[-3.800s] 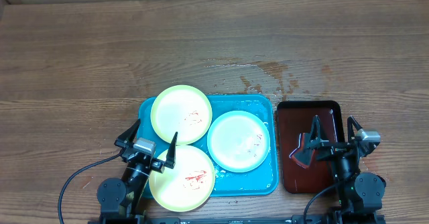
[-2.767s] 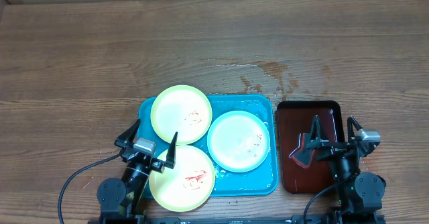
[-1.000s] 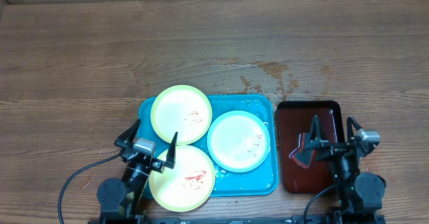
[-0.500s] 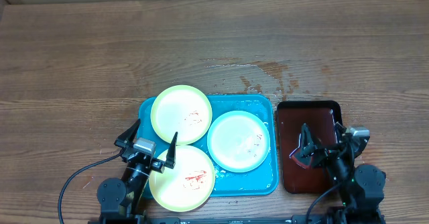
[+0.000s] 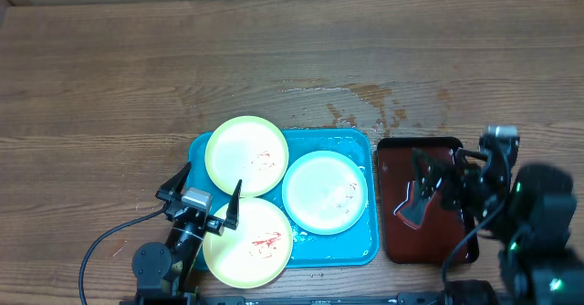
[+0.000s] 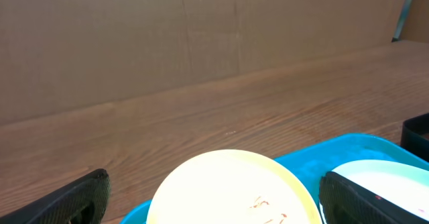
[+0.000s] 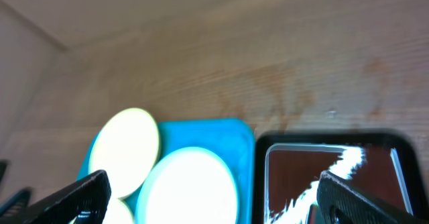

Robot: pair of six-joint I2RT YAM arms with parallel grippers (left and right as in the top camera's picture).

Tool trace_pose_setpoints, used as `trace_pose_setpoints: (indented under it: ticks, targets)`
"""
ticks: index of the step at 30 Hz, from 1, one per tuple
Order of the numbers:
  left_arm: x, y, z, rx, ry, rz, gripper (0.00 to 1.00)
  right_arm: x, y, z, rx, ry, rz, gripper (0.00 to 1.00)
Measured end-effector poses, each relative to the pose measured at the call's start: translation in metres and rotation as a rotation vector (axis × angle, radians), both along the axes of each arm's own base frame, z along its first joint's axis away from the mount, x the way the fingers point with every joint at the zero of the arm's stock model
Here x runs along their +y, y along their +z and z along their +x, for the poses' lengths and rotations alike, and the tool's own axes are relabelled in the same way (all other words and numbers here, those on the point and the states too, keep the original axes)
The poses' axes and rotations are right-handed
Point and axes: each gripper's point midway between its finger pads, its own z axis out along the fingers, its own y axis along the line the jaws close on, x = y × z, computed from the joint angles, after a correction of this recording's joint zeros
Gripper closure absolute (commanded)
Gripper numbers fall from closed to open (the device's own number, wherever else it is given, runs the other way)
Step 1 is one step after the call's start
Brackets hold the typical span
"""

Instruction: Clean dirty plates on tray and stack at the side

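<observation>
The turquoise tray (image 5: 361, 241) lies at the front middle of the table. Three plates with small red smears lie on it: a pale yellow one (image 5: 246, 155) at the back left, a mint-white one (image 5: 325, 192) at the right, and a pale yellow one (image 5: 248, 241) hanging over the front left rim. My left gripper (image 5: 203, 195) is open and empty, raised over the left edge of the turquoise tray. Its view shows the back yellow plate (image 6: 231, 190) and the mint-white plate (image 6: 385, 184). My right gripper (image 5: 452, 162) is open and empty, raised above the dark red tray (image 5: 429, 241).
The dark red tray also shows in the right wrist view (image 7: 322, 174), right of the turquoise tray (image 7: 214, 135), with white glare on its floor. A wet patch (image 5: 365, 104) marks the wood behind the trays. A cardboard wall (image 6: 201, 36) stands at the back.
My right arm has risen from its low rest pose above the dark red tray and looms larger in the overhead view. The left arm and the plates have not moved.
</observation>
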Motion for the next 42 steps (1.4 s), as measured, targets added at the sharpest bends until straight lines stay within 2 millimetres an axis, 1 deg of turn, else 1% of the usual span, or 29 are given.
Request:
trace_pose_setpoints:
  ticks: [2, 4, 8, 10, 11, 14, 17, 20, 42]
  targets:
    - [0.000, 0.000, 0.000, 0.000, 0.000, 0.000, 0.00, 0.004, 0.007, 0.003, 0.087, 0.024, 0.006, 0.00]
    - [0.000, 0.000, 0.000, 0.000, 0.000, 0.000, 0.00, 0.006, 0.010, 0.004, 0.163, 0.042, 0.003, 0.00]
    - [0.000, 0.000, 0.000, 0.000, 0.000, 0.000, 0.00, 0.008, 0.007, 0.003, 0.358, 0.077, -0.013, 0.00]
    - [0.000, 0.000, 0.000, 0.000, 0.000, 0.000, 0.00, 0.008, 0.002, 0.003, 0.452, 0.087, -0.019, 0.00]
    - [0.000, 0.000, 0.000, 0.001, 0.000, 0.000, 0.00, 0.008, -0.003, 0.004, 0.516, 0.091, -0.024, 0.00]
    - [0.000, 0.000, 0.000, 0.000, 0.000, 0.000, 0.00, 0.006, -0.019, 0.003, 0.621, 0.091, -0.035, 0.00]
    - [0.000, 0.000, 0.000, 0.001, 0.000, 0.000, 0.00, 0.005, -0.031, 0.004, 0.687, 0.092, -0.039, 0.00]
    - [0.000, 0.000, 0.000, 0.001, 0.000, 0.000, 0.01, 0.004, -0.035, 0.005, 0.705, 0.089, -0.050, 0.00]
    - [0.000, 0.001, 0.000, -0.003, 0.000, 0.000, 0.00, 0.001, -0.035, 0.006, 0.699, 0.083, -0.064, 0.00]
